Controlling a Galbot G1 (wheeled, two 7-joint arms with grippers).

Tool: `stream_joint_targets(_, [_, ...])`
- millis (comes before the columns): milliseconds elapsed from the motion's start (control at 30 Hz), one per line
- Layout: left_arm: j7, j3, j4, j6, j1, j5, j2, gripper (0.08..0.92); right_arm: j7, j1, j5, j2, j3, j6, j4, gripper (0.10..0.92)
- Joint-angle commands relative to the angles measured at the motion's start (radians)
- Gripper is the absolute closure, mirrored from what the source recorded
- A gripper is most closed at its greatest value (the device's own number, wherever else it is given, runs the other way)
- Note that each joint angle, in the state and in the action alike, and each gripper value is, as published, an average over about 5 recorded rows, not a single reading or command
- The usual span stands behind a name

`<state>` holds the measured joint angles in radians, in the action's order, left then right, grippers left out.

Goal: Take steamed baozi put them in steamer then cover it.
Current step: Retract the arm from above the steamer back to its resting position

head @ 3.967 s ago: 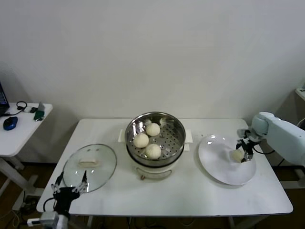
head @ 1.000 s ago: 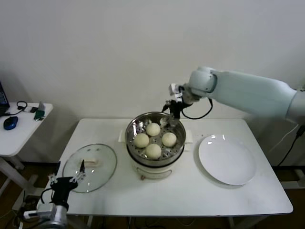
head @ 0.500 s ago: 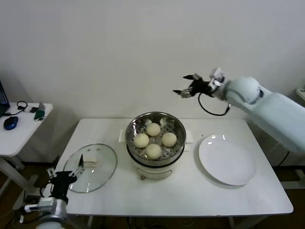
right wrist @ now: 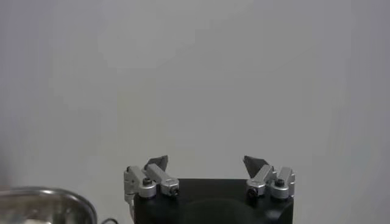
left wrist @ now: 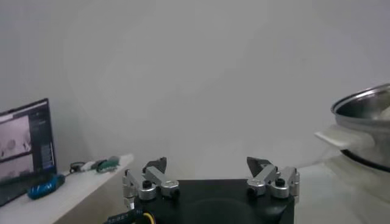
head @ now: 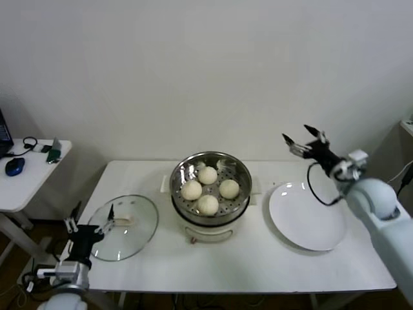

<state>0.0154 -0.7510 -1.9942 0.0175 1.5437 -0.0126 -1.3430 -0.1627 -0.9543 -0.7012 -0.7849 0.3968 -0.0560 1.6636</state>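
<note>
right gripper (head: 301, 139) spread, empty, above the plate (head: 307, 216); four buns (head: 208, 205) in the steamer (head: 210, 187) to its left; left gripper (head: 89, 219) spread (lid (head: 122, 227) just ahead, on table).

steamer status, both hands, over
Four baozi in steamer, cover off. Left hand open beside cover. Right hand open, empty, above plate.

steamer (left wrist: 365, 131) cut off by frame edge, laptop (left wrist: 23, 149) partly cropped
</note>
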Motion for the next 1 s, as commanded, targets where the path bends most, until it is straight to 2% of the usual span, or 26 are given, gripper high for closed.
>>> stream_joint_targets(33, [0.003,-0.004,0.009,-0.062,0.008,-0.141,0.042,0.177,-0.028,-0.664,0.112,-0.268,0.394,0.345,0.033,0.203])
stream_joint_targets(167, [0.076,-0.011,0.012,-0.136,0.029,-0.386,0.06,0.177,-0.034,-0.701,0.135,-0.333,0.367,0.409,0.031,0.203])
stream_joint_targets(333, [0.291,-0.006,0.076,-0.228,0.07,-0.929,0.042,0.177,-0.017,-0.727,0.192,-0.407,0.33,0.437,0.06,0.203])
stream_joint_targets(400, [0.323,0.008,0.131,-0.233,0.076,-1.061,0.024,0.177,0.002,-0.725,0.221,-0.43,0.316,0.432,0.068,0.203])
stream_joint_targets(633, [0.339,0.028,0.312,-0.193,-0.005,-1.224,-0.024,0.177,0.039,-0.711,0.279,-0.466,0.278,0.387,0.089,0.203])
stream_joint_targets(1000, [0.294,0.047,0.448,-0.126,-0.117,-1.291,-0.013,0.177,0.053,-0.714,0.31,-0.481,0.259,0.362,0.107,0.203])
